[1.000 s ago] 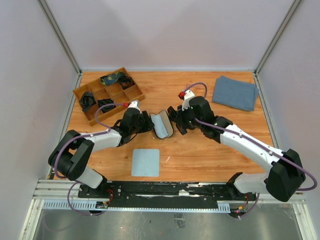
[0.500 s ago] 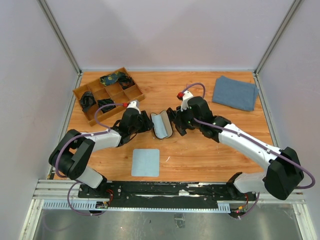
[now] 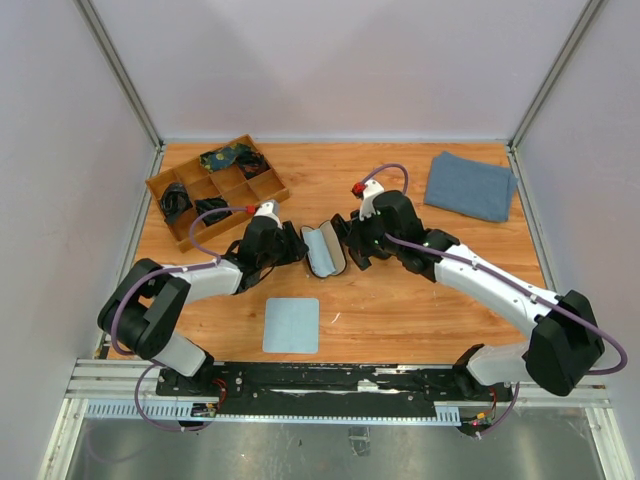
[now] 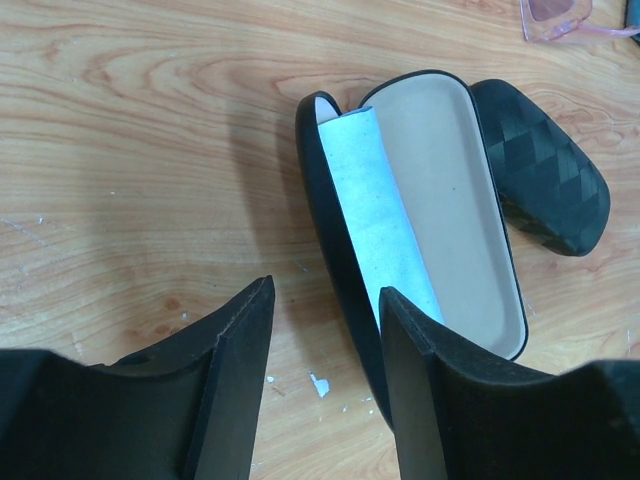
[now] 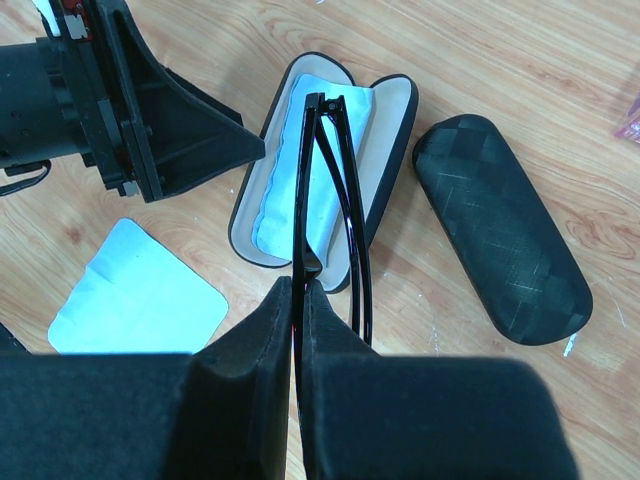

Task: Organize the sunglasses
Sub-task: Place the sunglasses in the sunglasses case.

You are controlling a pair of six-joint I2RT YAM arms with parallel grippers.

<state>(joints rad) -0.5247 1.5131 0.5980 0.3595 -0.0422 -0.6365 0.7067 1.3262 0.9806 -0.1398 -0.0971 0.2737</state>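
My right gripper is shut on the folded black sunglasses and holds them edge-on just above the open black case. A light blue cloth lies inside the case. In the top view the right gripper is just right of the case. My left gripper is open and empty, its right finger over the case's left rim. A corner of the pale pink sunglasses shows beyond a closed black case.
A second light blue cloth lies flat near the front. A wooden compartment tray with dark items stands at the back left. A folded grey-blue towel lies at the back right.
My right gripper has shifted slightly left toward the open case with the black sunglasses in it. The left arm has not moved.
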